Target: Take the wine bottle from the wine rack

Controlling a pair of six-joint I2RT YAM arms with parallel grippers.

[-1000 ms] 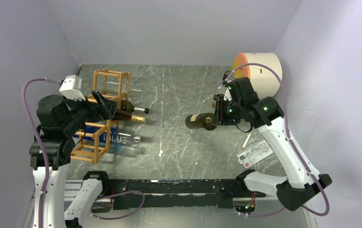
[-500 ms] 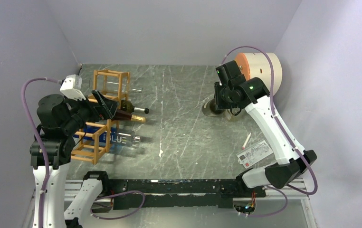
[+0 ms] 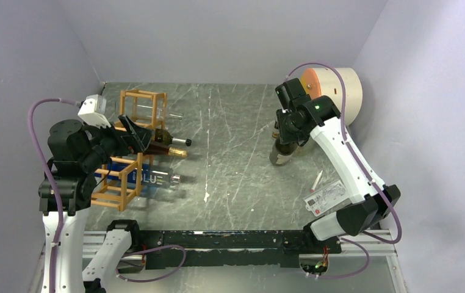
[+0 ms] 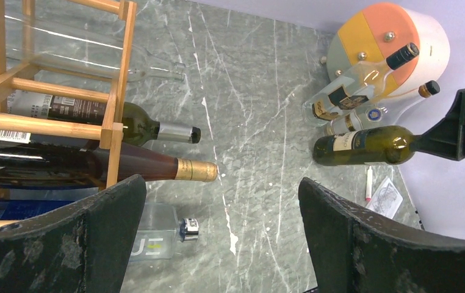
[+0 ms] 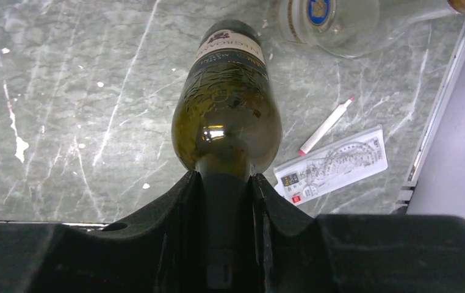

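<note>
Card (image 3: 326,196) and pen (image 3: 317,179) are seen nearest, on the right of the table (image 3: 230,122). Just beyond them, a green bottle (image 5: 227,116) is gripped by its neck in the right gripper (image 5: 227,183), well apart from the rack (image 3: 138,101) at the left. There the left gripper (image 4: 222,189) is held wide and empty. With only the neck pinched, the heavy body could swing or slip if lowered fast. Farther back, clear bottles (image 5: 328,18) stand beside a drum (image 3: 340,91); these could be struck and knocked over.
</note>
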